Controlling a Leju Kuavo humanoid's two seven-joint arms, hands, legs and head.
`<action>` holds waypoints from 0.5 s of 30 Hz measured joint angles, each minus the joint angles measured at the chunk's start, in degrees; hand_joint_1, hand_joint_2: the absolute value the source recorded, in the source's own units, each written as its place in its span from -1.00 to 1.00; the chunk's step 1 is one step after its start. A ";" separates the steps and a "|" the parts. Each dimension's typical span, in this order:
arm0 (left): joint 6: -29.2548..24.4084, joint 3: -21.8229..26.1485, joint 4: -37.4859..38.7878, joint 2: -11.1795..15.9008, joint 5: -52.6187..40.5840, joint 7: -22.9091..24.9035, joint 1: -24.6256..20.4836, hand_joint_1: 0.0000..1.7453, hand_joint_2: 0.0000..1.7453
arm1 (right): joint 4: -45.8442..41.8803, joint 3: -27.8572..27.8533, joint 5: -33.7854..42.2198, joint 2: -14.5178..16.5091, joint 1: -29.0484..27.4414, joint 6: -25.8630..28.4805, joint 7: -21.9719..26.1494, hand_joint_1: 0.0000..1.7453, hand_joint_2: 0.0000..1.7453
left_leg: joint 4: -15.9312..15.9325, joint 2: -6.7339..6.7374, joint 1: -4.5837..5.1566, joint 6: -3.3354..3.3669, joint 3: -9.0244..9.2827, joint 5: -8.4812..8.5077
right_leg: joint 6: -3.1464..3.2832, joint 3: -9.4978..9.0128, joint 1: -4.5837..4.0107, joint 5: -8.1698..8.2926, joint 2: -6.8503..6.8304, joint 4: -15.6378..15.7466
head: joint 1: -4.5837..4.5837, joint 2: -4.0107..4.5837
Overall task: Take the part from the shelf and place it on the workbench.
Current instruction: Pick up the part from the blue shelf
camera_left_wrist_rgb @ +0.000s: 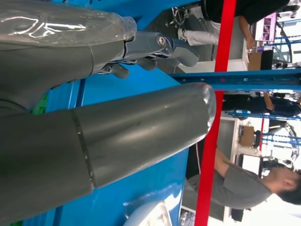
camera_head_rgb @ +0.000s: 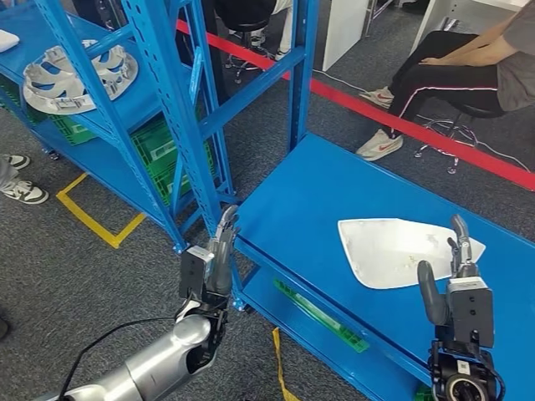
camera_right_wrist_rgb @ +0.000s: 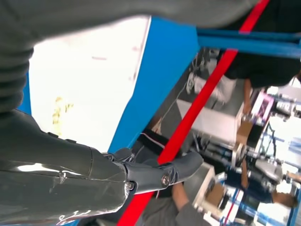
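On the blue workbench [camera_head_rgb: 303, 200], the white part [camera_head_rgb: 394, 251] already lies flat; right hand [camera_head_rgb: 456, 267] at five o'clock and left hand [camera_head_rgb: 221, 251] hover empty, fingers apart, so the task looks essentially done.

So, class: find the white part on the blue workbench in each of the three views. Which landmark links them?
Head view: white part lies flat on the workbench, just beyond the right hand.
Left wrist view: a sliver of it at the bottom edge.
Right wrist view: large pale area, upper left.
Shared landmark: red barrier tape.
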State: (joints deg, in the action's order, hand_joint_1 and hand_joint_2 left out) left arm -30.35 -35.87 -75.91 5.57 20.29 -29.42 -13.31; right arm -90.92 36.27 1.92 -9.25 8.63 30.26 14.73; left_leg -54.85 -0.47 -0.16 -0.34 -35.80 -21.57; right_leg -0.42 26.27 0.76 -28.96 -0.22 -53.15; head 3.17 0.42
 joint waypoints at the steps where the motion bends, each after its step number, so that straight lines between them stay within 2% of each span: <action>1: -0.04 0.00 0.00 0.01 -0.03 0.00 0.00 -1.00 -1.00 | 0.07 -0.24 -0.07 0.00 0.00 0.22 -0.03 -1.00 1.00 | 0.00 0.00 0.01 0.09 0.00 -0.06 | -0.09 -0.07 0.00 -0.03 0.00 0.18 | -0.02 0.00; 8: -0.22 0.00 0.00 0.08 -0.50 0.10 0.27 -1.00 -1.00 | 0.21 -2.43 -0.82 -0.36 -0.71 4.21 -1.26 -1.00 1.00 | -0.04 0.01 0.12 0.32 0.04 -0.11 | -1.09 -0.08 0.13 0.00 -0.01 0.45 | -0.01 0.00; 15: -0.22 0.00 -0.05 0.27 -1.48 0.46 0.95 -1.00 -1.00 | 0.21 -6.74 -2.22 -1.64 -2.63 6.97 -1.89 -1.00 1.00 | 0.06 0.03 0.11 0.36 0.33 -0.07 | -1.18 -0.24 0.08 0.02 0.01 0.42 | 0.00 0.00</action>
State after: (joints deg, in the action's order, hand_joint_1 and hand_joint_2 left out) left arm -30.57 -35.87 -75.96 5.84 18.81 -28.96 -12.36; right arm -90.71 29.54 -0.29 -10.88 6.00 37.22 12.84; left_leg -54.79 -0.44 -0.05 0.03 -35.47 -21.64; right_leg -1.60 26.04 0.84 -28.94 -0.21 -52.73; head 3.17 0.42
